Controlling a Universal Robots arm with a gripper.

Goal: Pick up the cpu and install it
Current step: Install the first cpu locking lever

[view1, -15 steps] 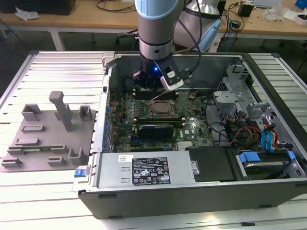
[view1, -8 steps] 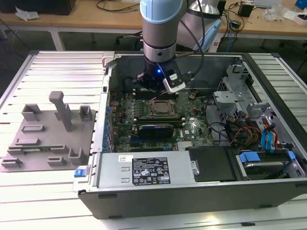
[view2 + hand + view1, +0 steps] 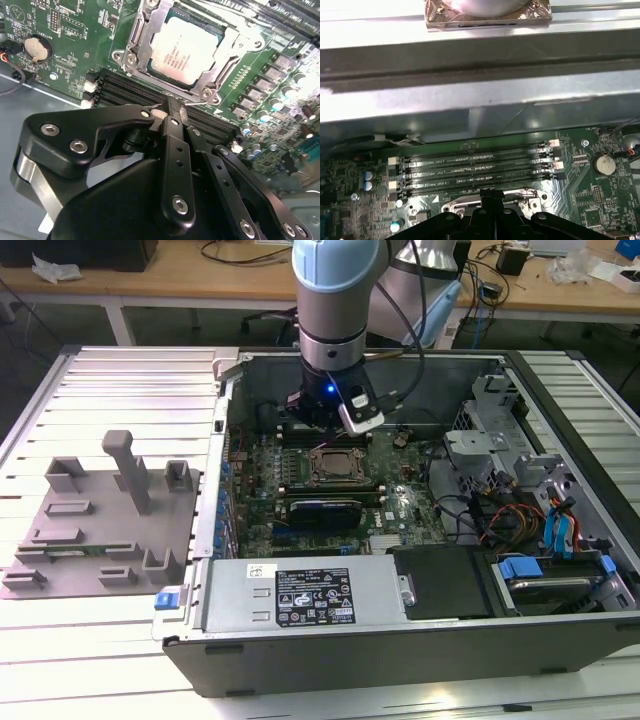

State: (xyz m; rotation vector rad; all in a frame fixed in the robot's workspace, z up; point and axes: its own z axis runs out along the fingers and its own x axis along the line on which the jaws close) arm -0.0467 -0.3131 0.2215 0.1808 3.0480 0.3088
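**Cpu seated in socket, tool closed and empty beside it**

Across the exterior view, a slatted metal bench (image 3: 110, 370). On it, right of centre, an open computer case (image 3: 400, 655). Reaching down into the case from the upper middle of the frame, the grey-and-blue arm (image 3: 335, 300). At the exterior view's left, flat on the bench, a grey fixture plate (image 3: 90, 530) with upright posts. Inside the case, the green motherboard (image 3: 260, 480). Low over its black memory slots (image 3: 475, 170), the tool (image 3: 171, 106), fingers pressed together on nothing. Just beside the tips, near the centre of the exterior view, the metal-framed socket (image 3: 131, 47). Within that frame, lying flat, the cpu (image 3: 186, 50), silver top up, clear of the tool.
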